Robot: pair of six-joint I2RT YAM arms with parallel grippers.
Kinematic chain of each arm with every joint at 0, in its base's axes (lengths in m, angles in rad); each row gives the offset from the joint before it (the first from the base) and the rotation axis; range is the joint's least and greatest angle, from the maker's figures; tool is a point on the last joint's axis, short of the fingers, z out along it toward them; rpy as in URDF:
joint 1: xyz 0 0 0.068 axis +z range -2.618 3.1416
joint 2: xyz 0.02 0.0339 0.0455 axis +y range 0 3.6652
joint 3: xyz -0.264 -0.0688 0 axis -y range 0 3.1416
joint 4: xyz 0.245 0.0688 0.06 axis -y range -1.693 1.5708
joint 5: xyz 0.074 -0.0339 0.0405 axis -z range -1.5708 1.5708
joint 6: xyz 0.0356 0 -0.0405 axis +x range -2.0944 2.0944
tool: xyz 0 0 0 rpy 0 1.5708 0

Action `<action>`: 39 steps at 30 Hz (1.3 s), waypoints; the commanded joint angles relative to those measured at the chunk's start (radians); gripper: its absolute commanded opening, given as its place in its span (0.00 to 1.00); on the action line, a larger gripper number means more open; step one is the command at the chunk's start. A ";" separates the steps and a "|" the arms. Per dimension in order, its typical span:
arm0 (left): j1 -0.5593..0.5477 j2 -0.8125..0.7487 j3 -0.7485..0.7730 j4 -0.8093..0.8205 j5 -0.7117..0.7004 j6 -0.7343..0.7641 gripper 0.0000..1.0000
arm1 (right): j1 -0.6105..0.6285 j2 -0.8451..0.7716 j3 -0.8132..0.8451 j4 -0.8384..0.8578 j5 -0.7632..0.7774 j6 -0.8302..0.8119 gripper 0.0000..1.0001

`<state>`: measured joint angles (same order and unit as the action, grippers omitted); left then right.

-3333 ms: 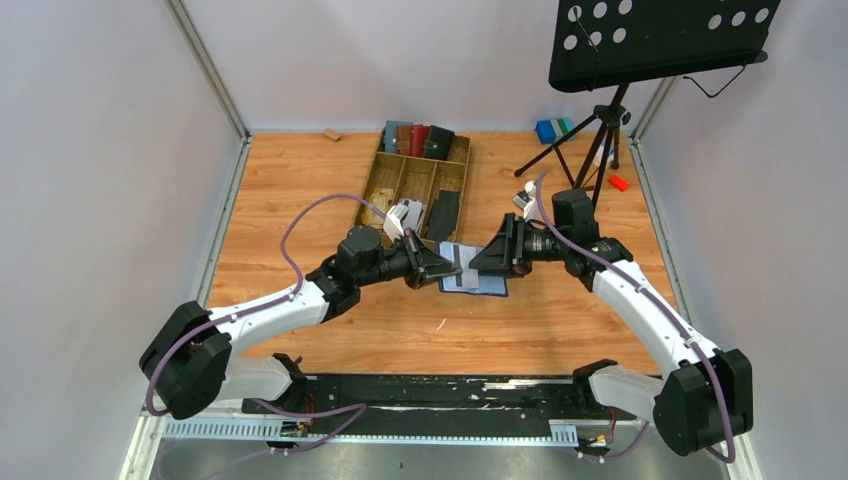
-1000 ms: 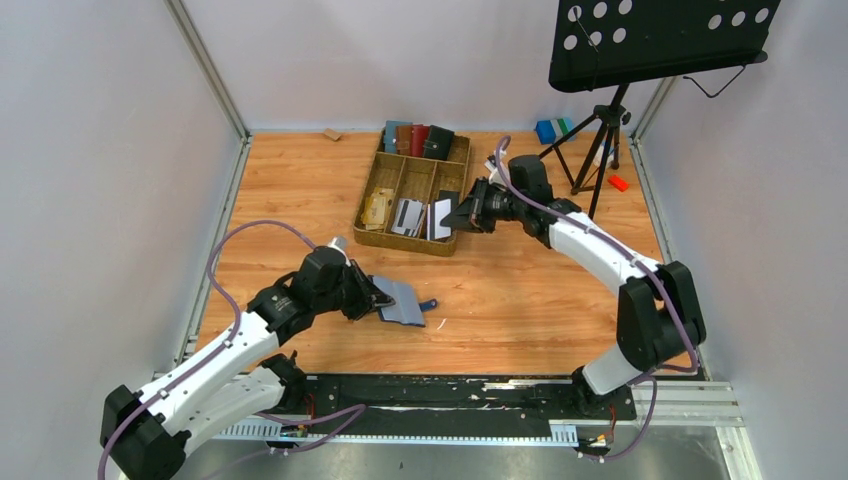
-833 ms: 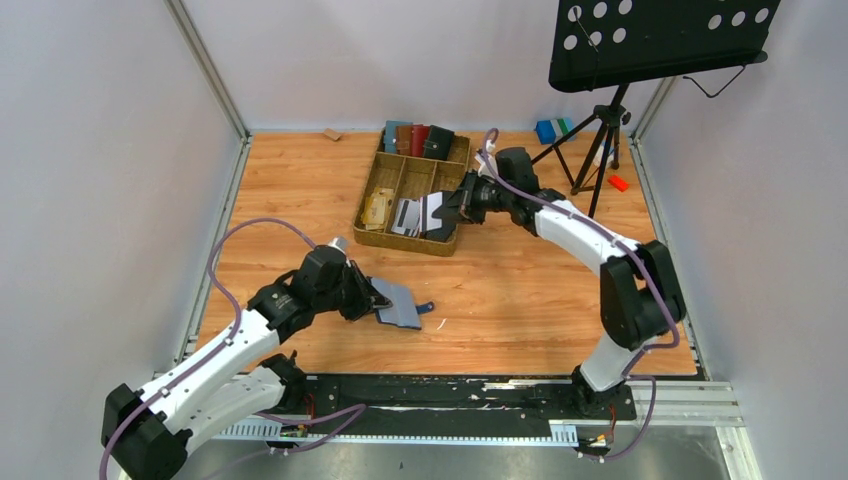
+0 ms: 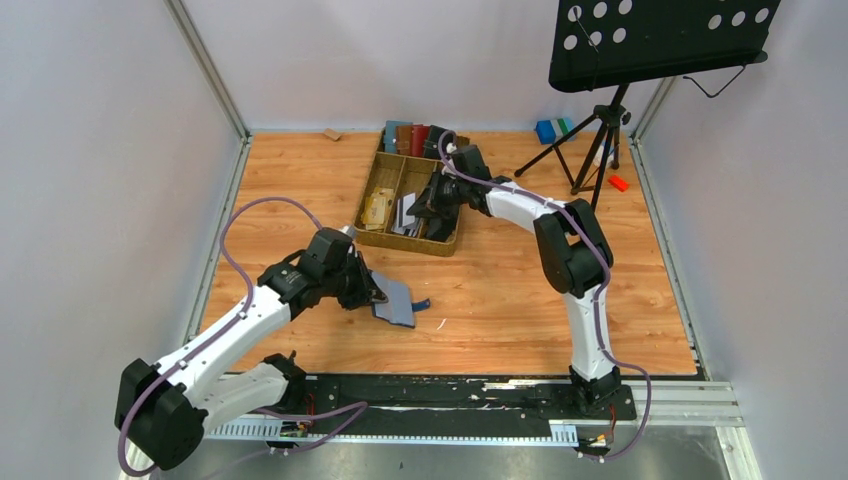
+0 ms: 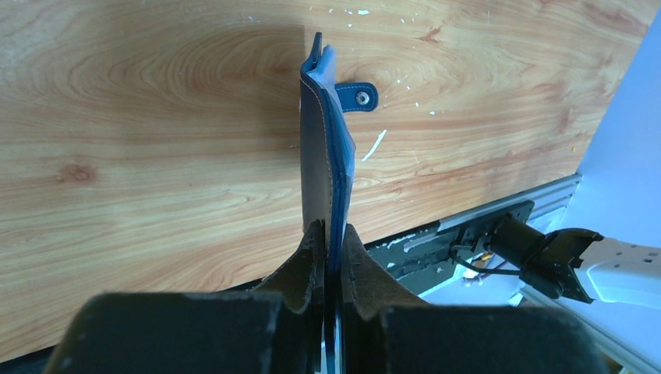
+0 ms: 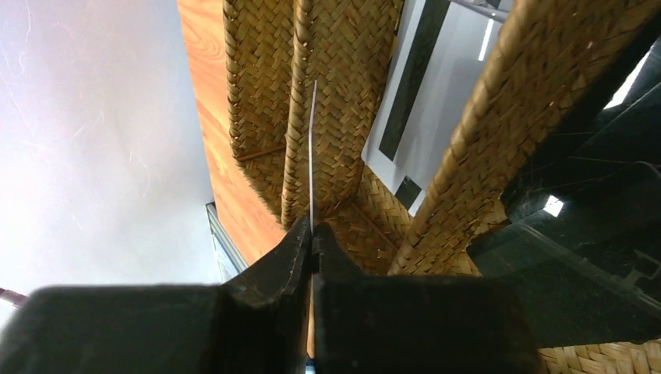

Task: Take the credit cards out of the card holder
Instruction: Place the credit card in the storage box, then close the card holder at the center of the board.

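Observation:
My left gripper (image 4: 372, 295) is shut on the navy-blue card holder (image 4: 398, 303) and holds it low over the table at front left. In the left wrist view the holder (image 5: 326, 156) stands edge-on between my fingertips (image 5: 331, 234), its side tab (image 5: 357, 97) pointing right. My right gripper (image 4: 425, 205) is over the woven tray (image 4: 405, 243), shut on a thin white credit card (image 6: 312, 156) seen edge-on above a tray divider (image 6: 335, 78). More cards lie in the tray: white-grey ones (image 4: 405, 215) (image 6: 436, 101) and tan ones (image 4: 376, 208).
Teal, brown, red and black holders (image 4: 415, 138) stand at the tray's far end. A music stand tripod (image 4: 600, 130), a blue block (image 4: 545, 130) and a small red piece (image 4: 618, 183) are at the back right. A white scrap (image 4: 440, 323) lies near the holder.
My right gripper has carried the card leftward from the tray's right edge to over its compartments. My left gripper, still holding the holder, has moved left and lower.

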<state>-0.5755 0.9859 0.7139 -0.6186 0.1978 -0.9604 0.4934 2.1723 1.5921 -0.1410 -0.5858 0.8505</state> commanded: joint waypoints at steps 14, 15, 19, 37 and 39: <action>0.048 0.090 0.127 0.009 0.067 0.116 0.00 | 0.008 -0.037 0.057 0.015 0.054 -0.021 0.44; 0.048 0.091 0.129 0.009 0.069 0.118 0.00 | 0.008 -0.051 0.052 0.007 0.054 -0.031 0.45; 0.048 0.095 0.129 0.026 0.087 0.115 0.00 | 0.006 -0.136 0.016 -0.030 0.048 -0.082 0.46; -0.029 0.168 -0.005 0.397 0.219 0.011 0.00 | -0.007 -0.831 -0.585 -0.218 0.072 -0.341 0.44; -0.036 0.189 -0.015 0.402 0.191 0.025 0.00 | -0.006 -0.822 -0.623 -0.247 0.012 -0.351 0.44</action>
<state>-0.5972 1.1450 0.7174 -0.2863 0.4221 -0.9443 0.4896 1.3624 1.0313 -0.3344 -0.4850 0.5564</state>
